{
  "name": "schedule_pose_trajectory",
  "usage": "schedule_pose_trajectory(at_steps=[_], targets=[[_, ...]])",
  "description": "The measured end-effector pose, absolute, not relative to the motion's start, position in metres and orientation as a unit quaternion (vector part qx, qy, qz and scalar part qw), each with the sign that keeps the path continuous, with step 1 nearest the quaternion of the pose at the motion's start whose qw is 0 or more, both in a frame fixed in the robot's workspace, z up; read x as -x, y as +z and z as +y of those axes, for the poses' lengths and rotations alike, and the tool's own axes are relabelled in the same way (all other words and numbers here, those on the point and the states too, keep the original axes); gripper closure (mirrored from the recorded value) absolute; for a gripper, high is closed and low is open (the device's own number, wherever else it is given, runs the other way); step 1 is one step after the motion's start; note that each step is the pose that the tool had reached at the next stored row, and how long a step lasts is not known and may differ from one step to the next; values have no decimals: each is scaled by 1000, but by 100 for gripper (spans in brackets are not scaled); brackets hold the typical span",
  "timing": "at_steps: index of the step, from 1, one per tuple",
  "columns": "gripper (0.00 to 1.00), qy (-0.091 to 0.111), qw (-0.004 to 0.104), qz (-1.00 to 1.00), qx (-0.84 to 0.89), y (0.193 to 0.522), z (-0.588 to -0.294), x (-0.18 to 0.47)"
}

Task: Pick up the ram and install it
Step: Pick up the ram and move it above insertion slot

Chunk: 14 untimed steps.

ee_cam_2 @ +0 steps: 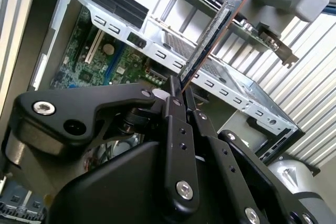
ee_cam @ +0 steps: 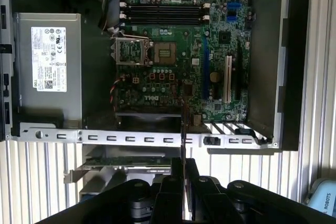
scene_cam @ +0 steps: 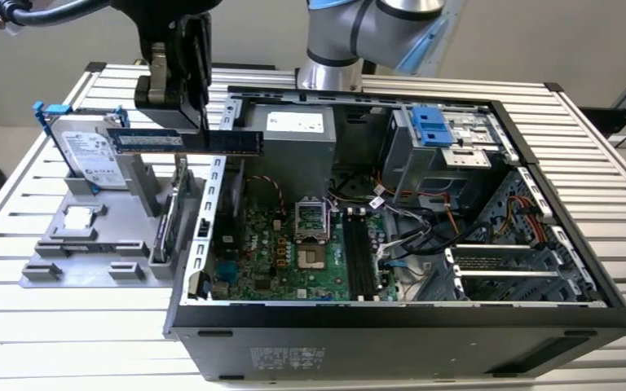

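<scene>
The gripper [scene_cam: 186,122] has its jaws closed tight on the ram [scene_cam: 182,141], pinching the stick near the middle of its upper edge. The ram hangs in the air, level along its length and standing on edge. It is above the line where the grey holder [scene_cam: 74,261] meets the side wall of the open computer case [scene_cam: 400,326], at the exterior view's left. In the second wrist view the ram [ee_cam_2: 210,38] juts straight out from the gripper [ee_cam_2: 178,90]. In the first wrist view it shows edge-on [ee_cam: 182,129] over the case's perforated rail. It touches neither the motherboard [ee_cam: 173,77] nor the memory slots [ee_cam: 163,13], which lie well apart from it beyond the processor socket [ee_cam: 165,51]. The hard drive [scene_cam: 85,155] in its blue frame stands in the holder on the slatted desk [scene_cam: 52,326].
</scene>
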State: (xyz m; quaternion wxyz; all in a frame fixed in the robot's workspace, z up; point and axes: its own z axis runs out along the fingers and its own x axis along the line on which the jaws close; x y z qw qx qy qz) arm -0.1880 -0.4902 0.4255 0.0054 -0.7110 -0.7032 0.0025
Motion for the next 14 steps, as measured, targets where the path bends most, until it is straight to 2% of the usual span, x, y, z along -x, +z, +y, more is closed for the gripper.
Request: schedule_pose_trajectory(at_steps=[14], targets=[[100, 3, 5, -703, 711, 425, -490, 169]])
